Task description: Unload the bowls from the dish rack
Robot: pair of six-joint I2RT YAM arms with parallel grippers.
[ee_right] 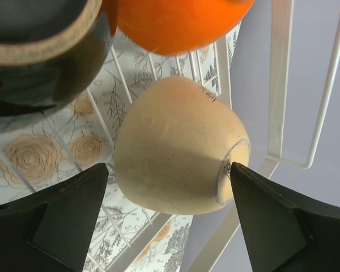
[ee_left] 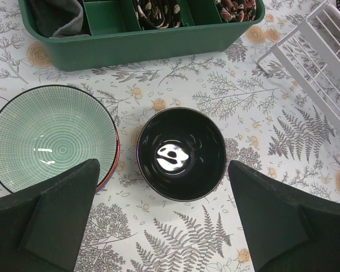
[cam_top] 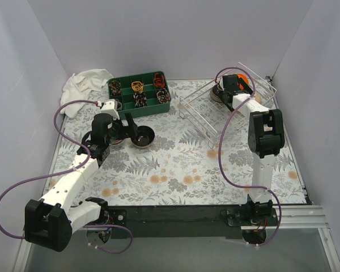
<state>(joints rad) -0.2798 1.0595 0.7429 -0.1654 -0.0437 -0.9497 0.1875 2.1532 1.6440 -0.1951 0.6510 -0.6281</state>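
Observation:
The white wire dish rack (cam_top: 226, 107) stands at the back right. My right gripper (cam_top: 225, 86) reaches into it. In the right wrist view it is open (ee_right: 167, 173), with its fingers on either side of a cream bowl (ee_right: 178, 144) lying on its side, not closed on it. An orange bowl (ee_right: 175, 22) and a dark bowl (ee_right: 39, 51) sit just beyond, on the rack wires (ee_right: 277, 85). My left gripper (cam_top: 128, 134) is open and empty (ee_left: 164, 218), well above the table in front of a black bowl (ee_left: 181, 152) and a green striped bowl (ee_left: 51, 136), both upright.
A green divided tray (cam_top: 139, 93) with small items stands at the back centre, just behind the two bowls (ee_left: 141, 42). A white cloth (cam_top: 88, 82) lies at the back left. The rack's corner (ee_left: 323, 51) lies to the right of the black bowl (cam_top: 142, 137).

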